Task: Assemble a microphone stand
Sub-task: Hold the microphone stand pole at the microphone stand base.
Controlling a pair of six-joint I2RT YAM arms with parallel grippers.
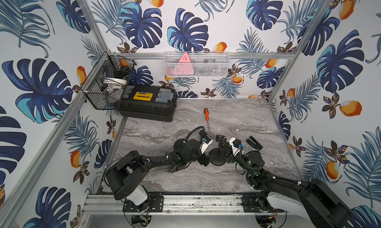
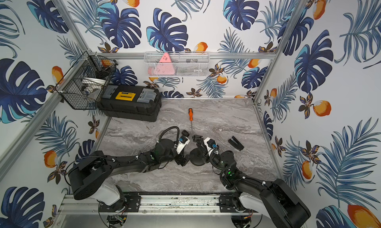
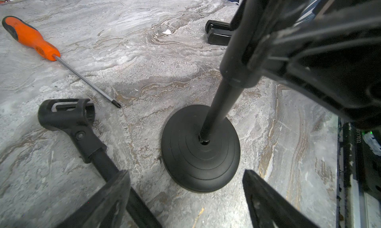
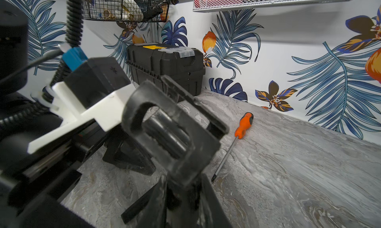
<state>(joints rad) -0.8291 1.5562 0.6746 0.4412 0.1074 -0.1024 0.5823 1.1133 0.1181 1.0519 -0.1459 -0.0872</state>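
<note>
The round black ribbed base of the stand sits on the grey marbled worktop near the front, between the two arms in both top views. A slim black pole rises from the base with its foot in the centre hole; whether it is seated fully I cannot tell. The right claw is closed around the thicker upper part of that pole, well above the base, and in the right wrist view a black U-shaped bracket at the pole's top stands just beyond the gripping fingers. The left claw is spread wide and holds nothing; the base lies just ahead of its gap, not touching either finger. A black plastic microphone clip on a short black tube lies flat on the worktop beside the base, on the far-wall side, its tube running under one left finger. The orange-handled screwdriver lies farther back, its tip pointing toward the clip and base. A small black hinged clamp piece rests apart, to the right of the right claw.
</note>
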